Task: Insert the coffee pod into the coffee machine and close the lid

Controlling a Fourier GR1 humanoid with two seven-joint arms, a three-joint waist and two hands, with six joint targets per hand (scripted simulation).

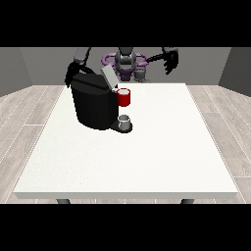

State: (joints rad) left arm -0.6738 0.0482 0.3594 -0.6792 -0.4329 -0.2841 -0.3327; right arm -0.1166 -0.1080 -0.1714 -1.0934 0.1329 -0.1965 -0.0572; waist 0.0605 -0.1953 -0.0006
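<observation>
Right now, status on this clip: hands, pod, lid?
Hand at the view's left behind the coffee machine, hand at the view's right raised off the table, holding nothing. Lid up. Grey thing at the machine's base; red thing at the machine.

White table point(147, 157) bears a black coffee machine point(93, 105).

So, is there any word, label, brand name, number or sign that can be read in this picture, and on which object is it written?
None: no readable text shows in the front view.
Coffee machine: plain black body, no brand or label visible.
Its raised lid: plain grey, no marking.
Red thing at the machine: no print visible.
Grey thing on the machine's base: too small to tell any marking.
White table: no marks.
</observation>
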